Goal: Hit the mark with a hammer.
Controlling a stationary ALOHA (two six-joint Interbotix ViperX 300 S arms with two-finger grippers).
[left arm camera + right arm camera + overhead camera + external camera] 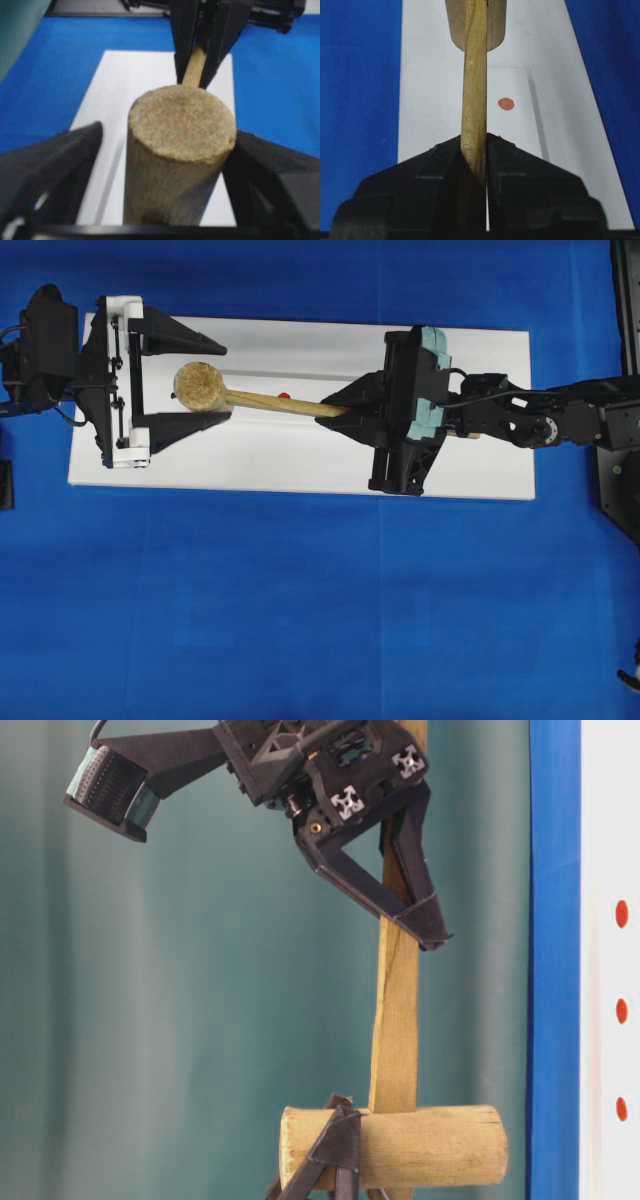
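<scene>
The wooden hammer (262, 398) is held above the white board (300, 460), with its thick head (200, 387) at the left. My right gripper (338, 410) is shut on the slim handle (474, 100) partway along it. My left gripper (228, 382) stands open around the head (180, 150). One finger (60, 165) is clear of the head and the other finger (265, 170) sits right against it. The red mark (285, 396) shows on the board just beside the handle. In the right wrist view the mark (506, 103) lies right of the handle, short of the head.
Blue cloth (300, 620) surrounds the board on all sides. Black equipment (620, 470) stands at the right edge of the overhead view. In the table-level view the hammer head (420, 1148) is at the bottom, beside a white strip (610, 820) with three red dots.
</scene>
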